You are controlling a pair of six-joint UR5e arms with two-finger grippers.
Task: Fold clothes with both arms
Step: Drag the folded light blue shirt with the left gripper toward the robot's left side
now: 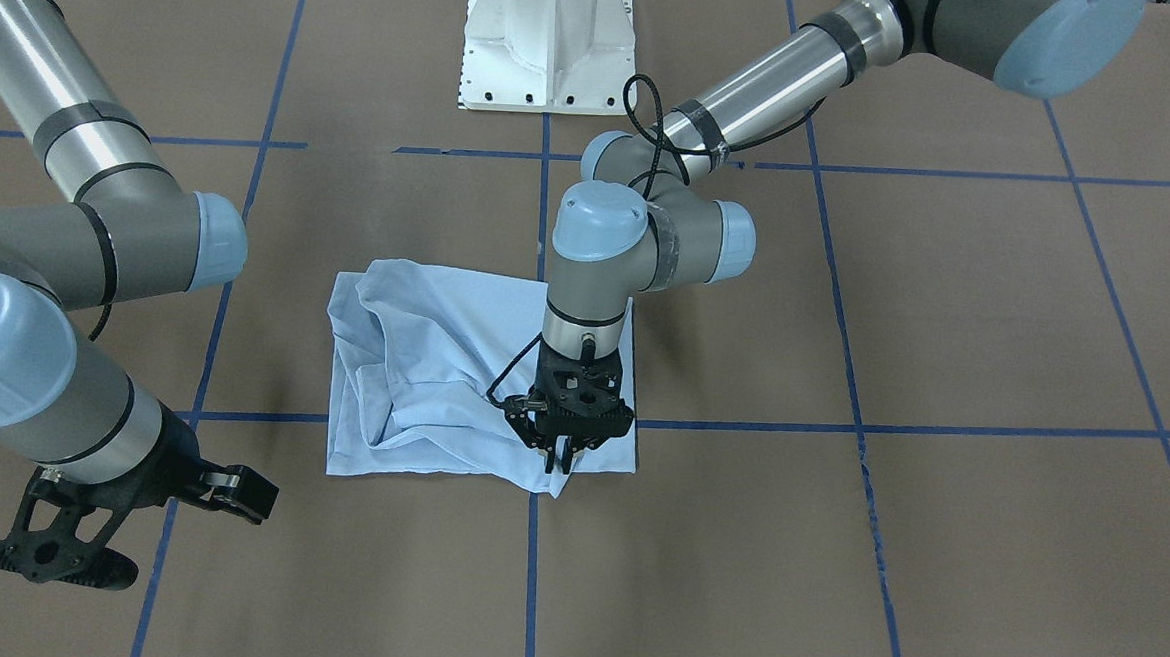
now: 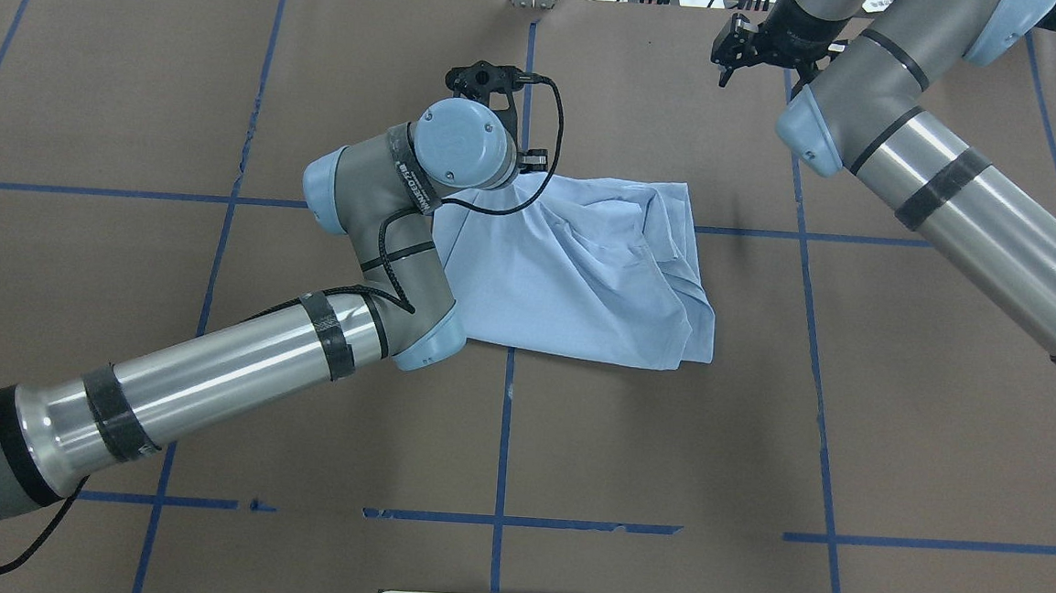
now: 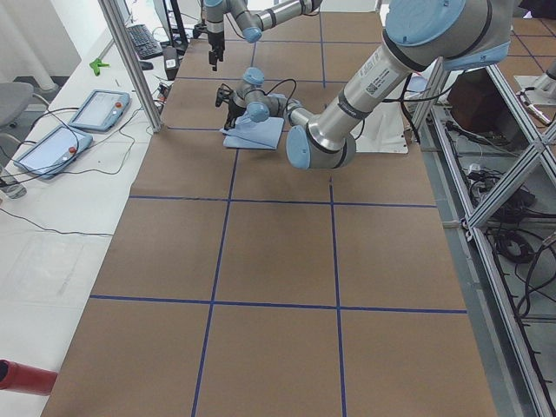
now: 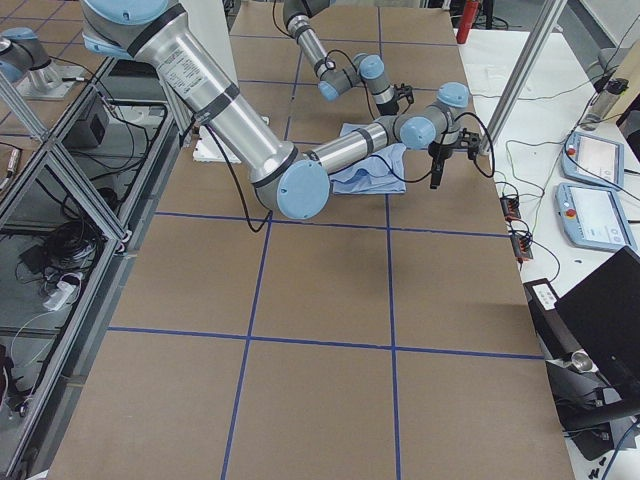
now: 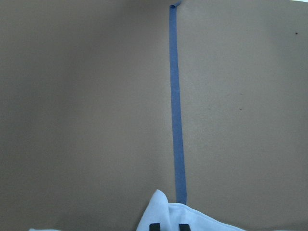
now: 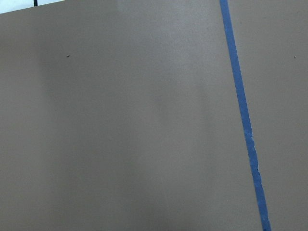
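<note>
The light blue T-shirt (image 1: pixel 423 360) (image 2: pixel 584 272) lies folded and rumpled near the table's middle, with its print hidden. My left gripper (image 1: pixel 558 459) points down at the shirt's corner on the operators' side, by the blue centre line. It is closing on the fabric. In the left wrist view its fingertips (image 5: pixel 154 226) sit in the cloth (image 5: pixel 192 220), and a small peak of cloth rises ahead of them. My right gripper (image 2: pixel 723 68) (image 1: pixel 102 569) hangs above bare table past the shirt's edge, open and holding nothing. The right wrist view shows only brown surface and tape.
Blue tape lines (image 1: pixel 532 566) divide the brown table cover into squares. The white pedestal base (image 1: pixel 545 36) stands at the robot's edge. Touch panels (image 3: pixel 100 109) and an aluminium post (image 3: pixel 130 61) stand beyond the operators' edge.
</note>
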